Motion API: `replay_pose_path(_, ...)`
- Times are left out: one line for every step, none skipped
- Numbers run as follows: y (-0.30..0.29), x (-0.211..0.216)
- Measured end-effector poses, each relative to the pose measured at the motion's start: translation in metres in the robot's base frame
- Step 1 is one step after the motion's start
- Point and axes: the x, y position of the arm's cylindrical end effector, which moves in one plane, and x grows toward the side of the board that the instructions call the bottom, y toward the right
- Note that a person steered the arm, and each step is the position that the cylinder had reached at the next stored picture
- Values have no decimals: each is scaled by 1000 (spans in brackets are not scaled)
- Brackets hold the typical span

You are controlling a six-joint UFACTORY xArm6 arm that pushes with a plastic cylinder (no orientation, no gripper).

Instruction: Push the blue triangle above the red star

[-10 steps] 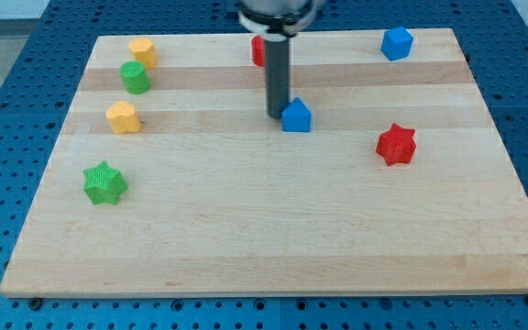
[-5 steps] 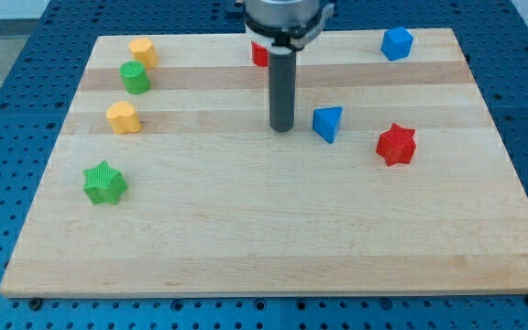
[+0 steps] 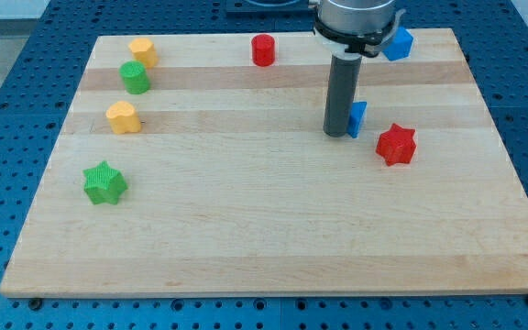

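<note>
Item: small blue triangular plastic block (image 3: 358,117), lying on the pale wooden surface (image 3: 273,229), partly hidden behind the dark rod; only its right-hand part showed, so its exact orientation could not be read. My tip (image 3: 336,134) stood pressed against, or just beside, the block's left flank, with the block on the view's right of the tip. No pincer was fitted to this arm, so there was nothing to report as released or clenched; the rod could only shove. Target: red star-shaped plastic block (image 3: 396,144), near the tip toward the view's lower right, apart from the blue piece. Handling, as judged: the triangle looked light, rigid and smooth-bottomed, likely to slide freely on the wood and to spin if struck off-centre or on a corner; not fragile. Best contact would be a flat face, pushing through the middle, from the left and slightly from below, so that the block travels right and up to sit above the star without nudging it. Other stock, all well away from the tip: red cylinder (image 3: 263,49) and blue cube-like block (image 3: 398,42) toward the top; two yellow blocks (image 3: 142,50) (image 3: 123,117), green cylinder (image 3: 136,77) and green star (image 3: 104,182) far left.
</note>
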Motion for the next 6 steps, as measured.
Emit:
replay_pose_path(7, -8)
replay_pose_path(22, -18)
replay_pose_path(37, -19)
replay_pose_path(37, -19)
replay_pose_path(39, -19)
replay_pose_path(42, -19)
